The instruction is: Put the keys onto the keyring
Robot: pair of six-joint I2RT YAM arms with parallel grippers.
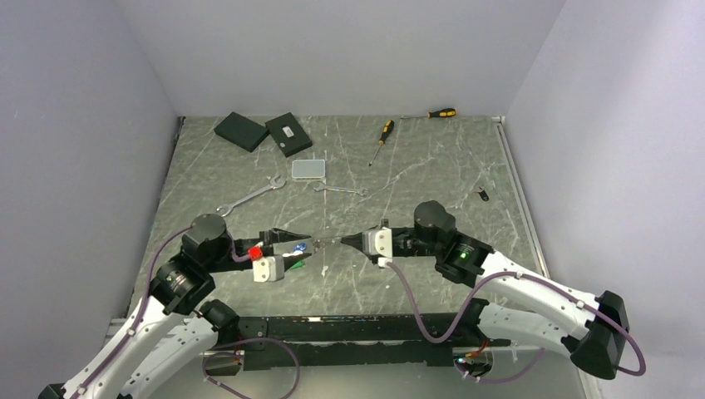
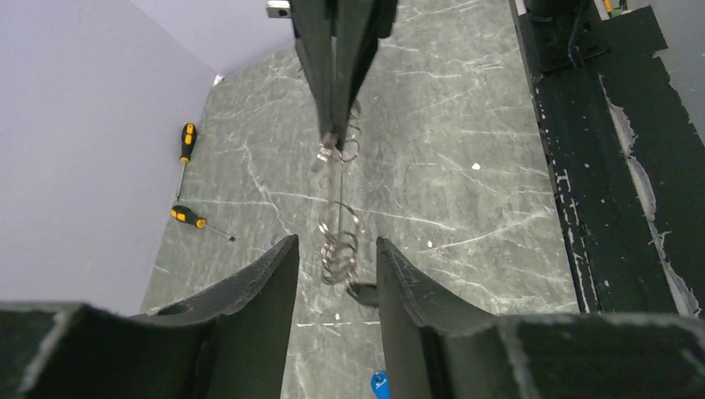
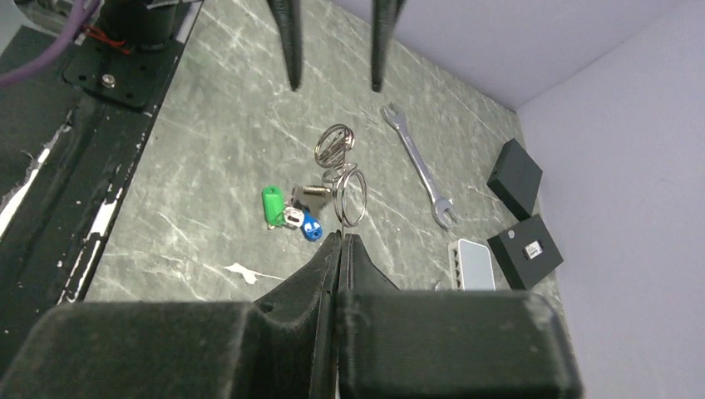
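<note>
My right gripper [image 3: 342,239] is shut on the thin wire of the keyring [image 3: 350,197], which hangs high above the table with some smaller rings [image 3: 334,145] at its far end. Under it lie the keys: a green-headed one [image 3: 272,204], a silver one [image 3: 293,216] and a blue-headed one [image 3: 312,227]. My left gripper [image 2: 337,252] faces the right one, its jaws apart. The far coils of the keyring [image 2: 338,258] sit in the gap between its fingers [image 2: 274,274], touching neither. In the top view both grippers [image 1: 309,245] [image 1: 347,241] meet at mid-table.
Two silver spanners [image 1: 249,196] [image 1: 341,189], a small clear box [image 1: 308,169], two black boxes [image 1: 241,130] [image 1: 288,133] and two yellow-and-black screwdrivers [image 1: 382,137] [image 1: 439,113] lie farther back. A small dark object [image 1: 483,195] lies at the right. Black base plates [image 1: 349,328] line the near edge.
</note>
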